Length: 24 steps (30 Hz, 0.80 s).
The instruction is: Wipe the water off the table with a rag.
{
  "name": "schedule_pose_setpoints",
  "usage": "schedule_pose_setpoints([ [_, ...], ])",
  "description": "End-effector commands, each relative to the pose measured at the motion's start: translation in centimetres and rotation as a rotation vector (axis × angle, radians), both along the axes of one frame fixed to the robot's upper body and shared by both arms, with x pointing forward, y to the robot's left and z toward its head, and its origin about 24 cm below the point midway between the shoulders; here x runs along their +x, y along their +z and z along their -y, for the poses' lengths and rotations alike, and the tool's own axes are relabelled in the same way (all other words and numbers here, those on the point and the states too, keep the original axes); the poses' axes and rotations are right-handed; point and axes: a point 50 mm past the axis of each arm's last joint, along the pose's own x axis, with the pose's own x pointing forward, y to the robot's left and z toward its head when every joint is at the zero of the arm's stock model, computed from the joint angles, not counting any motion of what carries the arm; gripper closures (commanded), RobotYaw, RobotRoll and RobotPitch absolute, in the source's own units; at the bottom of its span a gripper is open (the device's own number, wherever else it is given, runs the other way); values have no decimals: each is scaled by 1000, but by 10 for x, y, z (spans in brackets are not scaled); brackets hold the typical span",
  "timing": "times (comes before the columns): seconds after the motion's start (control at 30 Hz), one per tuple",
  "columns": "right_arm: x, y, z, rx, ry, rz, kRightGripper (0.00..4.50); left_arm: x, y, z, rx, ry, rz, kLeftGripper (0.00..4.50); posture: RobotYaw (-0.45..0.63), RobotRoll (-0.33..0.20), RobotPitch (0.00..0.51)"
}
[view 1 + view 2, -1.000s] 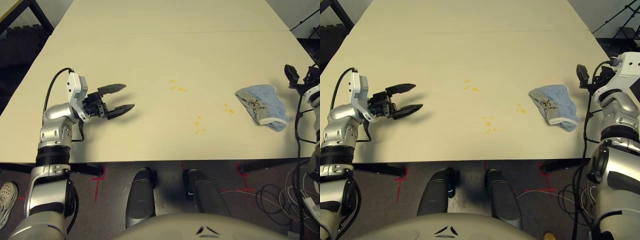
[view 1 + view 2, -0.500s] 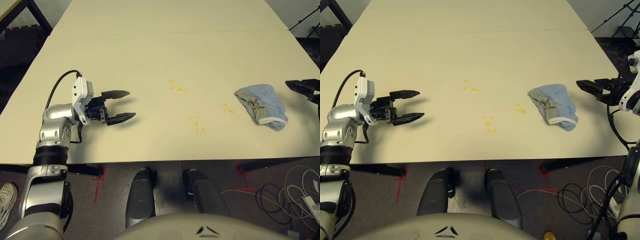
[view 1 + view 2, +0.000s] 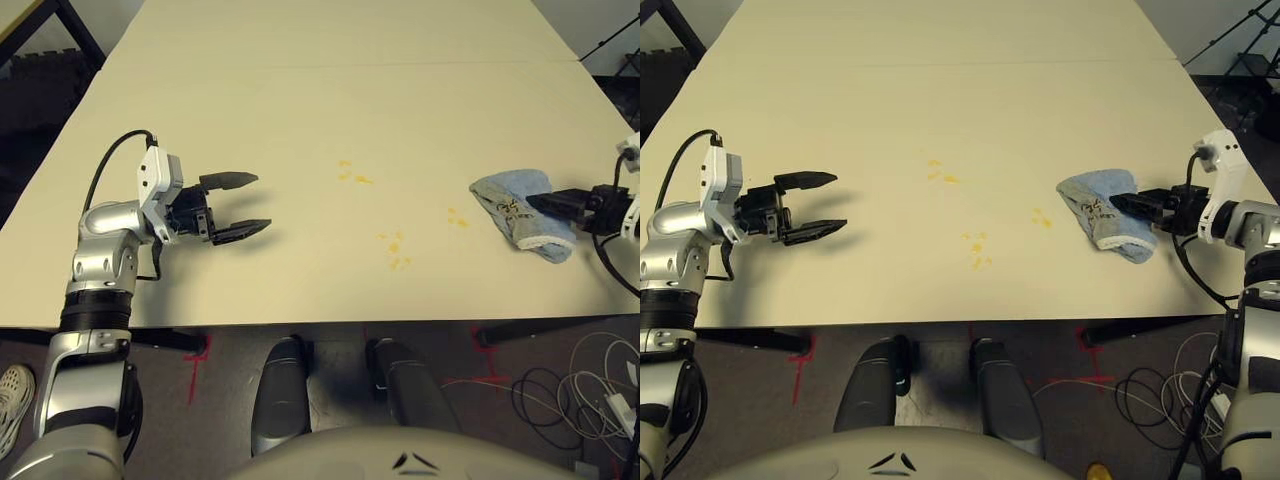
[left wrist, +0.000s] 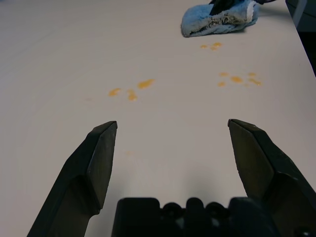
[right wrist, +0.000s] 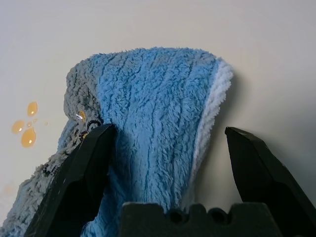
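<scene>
The cream bench [image 3: 320, 110] carries the light blue rag [image 3: 1102, 214] near its right edge. The right gripper [image 5: 168, 148] is spread wide around the rag. The left gripper [image 3: 240, 205] hovers wide at the left. Yellow-orange water [image 3: 398, 250] dots the middle.

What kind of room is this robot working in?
Probably a lab or test workshop: a plain bare table, red tape marks on the dark floor, and loose cables lying beside it.
</scene>
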Motion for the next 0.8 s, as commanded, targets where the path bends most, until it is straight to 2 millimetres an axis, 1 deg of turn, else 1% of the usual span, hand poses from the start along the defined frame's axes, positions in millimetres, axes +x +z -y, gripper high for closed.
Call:
schedule_pose_setpoints([
  [0.03, 3, -14, -11, 23, 20, -50, 39, -4, 4, -2, 4, -2, 5, 0, 171, 0, 168],
  [0.17, 5, -23, -19, 30, 30, -77, 39, -6, 4, 1, -1, -4, 5, 0, 177, 0, 173],
  [0.3, 3, -31, -21, 21, 14, -114, 39, -8, 1, 0, -7, 5, 0, 0, 150, 0, 183],
  [0.33, 3, -33, -20, 14, 2, -120, 394, -9, 0, 0, -7, 7, -2, 0, 143, 0, 185],
  [0.37, 2, -35, -20, 10, -5, -125, 607, -9, -1, 0, -7, 8, -4, 0, 141, 0, 187],
  [0.5, 1, -37, -20, 13, -8, -119, 2098, -8, -4, -1, -4, 5, -12, 0, 113, 0, 182],
  [0.67, 4, -33, -21, 17, -21, -82, 3961, -3, -2, 0, -8, -1, -8, 0, 78, 0, 178],
  [0.7, 4, -32, -21, 19, -20, -75, 4245, -2, -2, 0, -9, -3, -8, 0, 74, 0, 177],
  [0.73, 5, -31, -21, 21, -19, -67, 4374, -1, -3, 0, -7, -6, -8, 0, 62, 0, 175],
  [0.8, 6, -28, -22, 24, -16, -52, 4383, 0, -3, 2, -6, -11, -6, 0, 54, 0, 174],
])
